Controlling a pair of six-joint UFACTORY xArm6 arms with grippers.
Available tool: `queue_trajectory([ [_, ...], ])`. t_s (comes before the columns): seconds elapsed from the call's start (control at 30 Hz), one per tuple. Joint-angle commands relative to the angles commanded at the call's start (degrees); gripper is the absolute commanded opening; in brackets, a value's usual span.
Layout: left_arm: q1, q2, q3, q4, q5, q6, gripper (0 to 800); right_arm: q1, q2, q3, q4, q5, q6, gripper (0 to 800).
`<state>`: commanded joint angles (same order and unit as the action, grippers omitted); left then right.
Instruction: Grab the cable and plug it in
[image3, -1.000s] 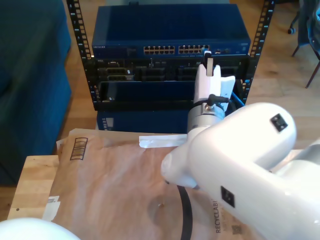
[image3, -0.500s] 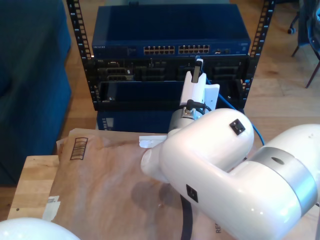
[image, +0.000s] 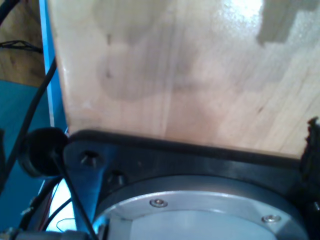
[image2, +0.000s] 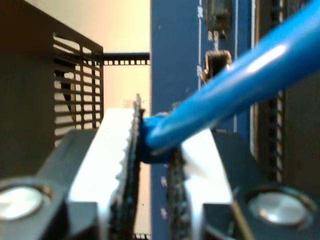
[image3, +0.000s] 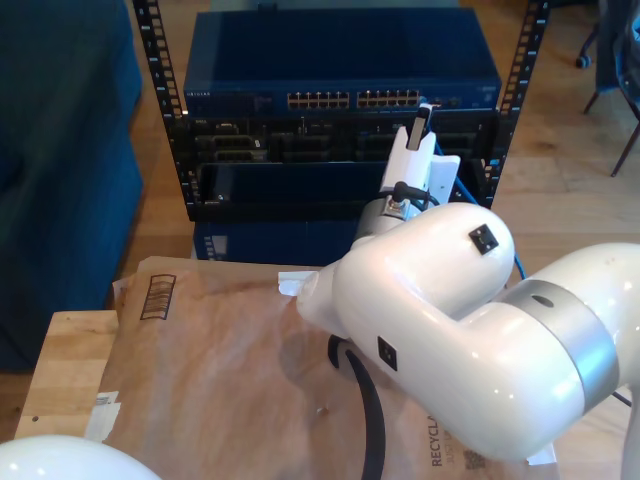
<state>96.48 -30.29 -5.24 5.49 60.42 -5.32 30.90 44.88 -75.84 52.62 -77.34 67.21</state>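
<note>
**Inspector:** Cable status: clamped between the pads of my second gripper, the jaws drawn in narrow on its end. In the exterior view it sits at upper centre-right, at the switch, near the right end of the port row.

**Clerk:** Handling?

**Inspector:** Judged light and limp along its length; only the plug end should be stiff. Grip belongs just behind the plug, as held, so the tip cannot droop. The latch tab is likely fragile; side-loading is inadvisable.

**Clerk:** Plug seated?

**Inspector:** Cannot tell; the tip is hidden.

**Clerk:** The other hand?

**Inspector:** My first gripper's jaws are open. Its camera faces wooden table.
</note>
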Motion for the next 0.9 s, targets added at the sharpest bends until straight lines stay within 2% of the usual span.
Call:
queue_trajectory([
  [0.37, 0.00, -0.09, 0.09, 0.00, 0.00, 0.09, 800, -0.26, 0.00, 0.79, -4.40, 1.49, 0.35, 0],
  [0.9, 0.00, 0.00, 0.09, 0.00, 0.00, 0.09, 800, -1.14, 0.70, -0.09, -4.40, 1.49, 0.70, 0],
])
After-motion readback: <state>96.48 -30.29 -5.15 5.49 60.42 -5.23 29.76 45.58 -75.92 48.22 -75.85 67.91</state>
